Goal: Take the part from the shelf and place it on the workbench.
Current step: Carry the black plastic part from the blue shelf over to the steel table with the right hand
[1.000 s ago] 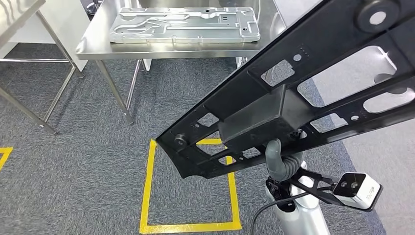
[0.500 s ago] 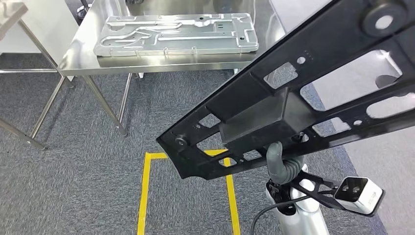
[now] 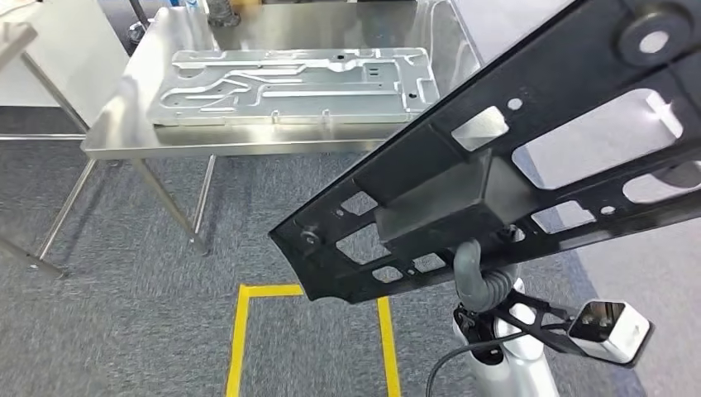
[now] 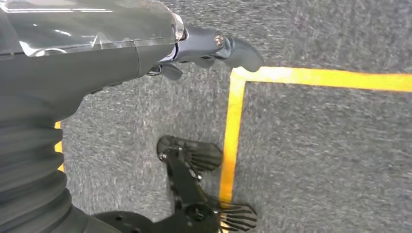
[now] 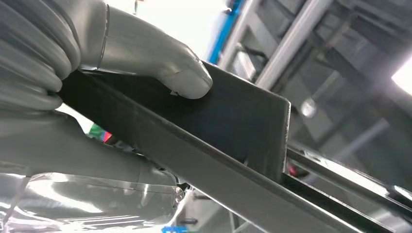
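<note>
- Head view: A long black perforated frame part [image 3: 512, 157] slants across the foreground, its low end over the grey carpet and its high end running out at the upper right. The robot's right hand [image 3: 478, 277] grips it from beneath, a grey thumb rising against the boxy block at the part's middle. Beyond, a stainless-steel workbench [image 3: 248, 147] carries a silver machined plate [image 3: 293, 84] lying flat on its top. Yellow floor tape [image 3: 241, 339] marks out a rectangle on the carpet below the part's low end. A white wrist camera [image 3: 610, 329] juts out beside the silver forearm.
- Left wrist view: The left hand [image 4: 214, 46] hangs over the grey carpet with nothing in it, dark fingers stretched forward and not closed together. A corner of yellow tape [image 4: 238, 82] lies beneath it.
- Right wrist view: The right hand [image 5: 121, 53] is clamped on the black part [image 5: 228, 121], the thick grey thumb [image 5: 175, 73] pressed flat on its dark upper face and the part's edge running diagonally away from the palm. Blurred grey metal framework [image 5: 311, 34] stands behind.
</note>
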